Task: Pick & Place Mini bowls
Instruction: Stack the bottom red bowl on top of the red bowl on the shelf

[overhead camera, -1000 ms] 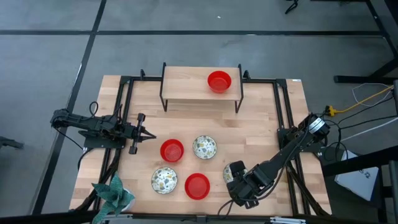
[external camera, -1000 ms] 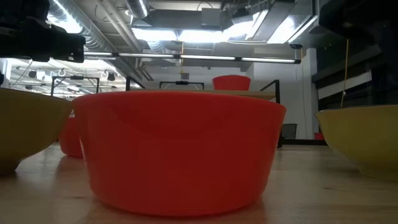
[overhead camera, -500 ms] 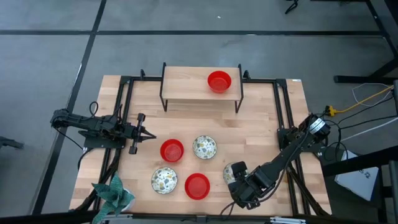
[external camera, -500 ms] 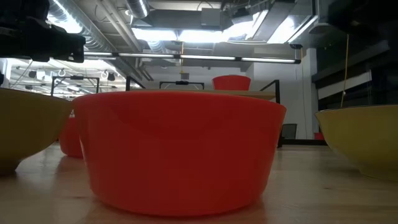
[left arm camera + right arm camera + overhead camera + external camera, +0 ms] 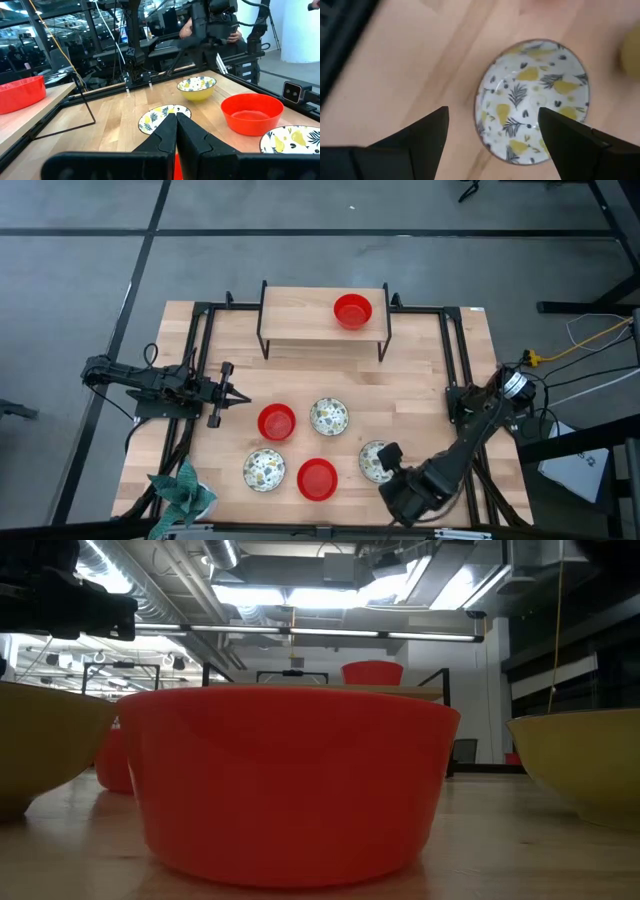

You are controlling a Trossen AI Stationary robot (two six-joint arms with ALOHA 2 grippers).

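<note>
1. One glossy red bowl (image 5: 352, 311) is already placed on the raised wooden shelf (image 5: 300, 323) at the far edge of the tabletop.
2. Five round bowls are left near the front edge, judged still to be moved.
3. The right gripper (image 5: 492, 131) is spread wide above a patterned bowl (image 5: 373, 460), which is not yet held.
4. The left gripper (image 5: 238, 396) is pressed together, empty, at the left edge.

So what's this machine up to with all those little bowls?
It is sorting mini bowls on a wooden table. The right end effector hovers open over a white floral-patterned mini bowl near the table's front right, holding nothing. One glossy red mini bowl already sits on the raised wooden shelf at the back. The left end effector waits shut at the left side.
</note>
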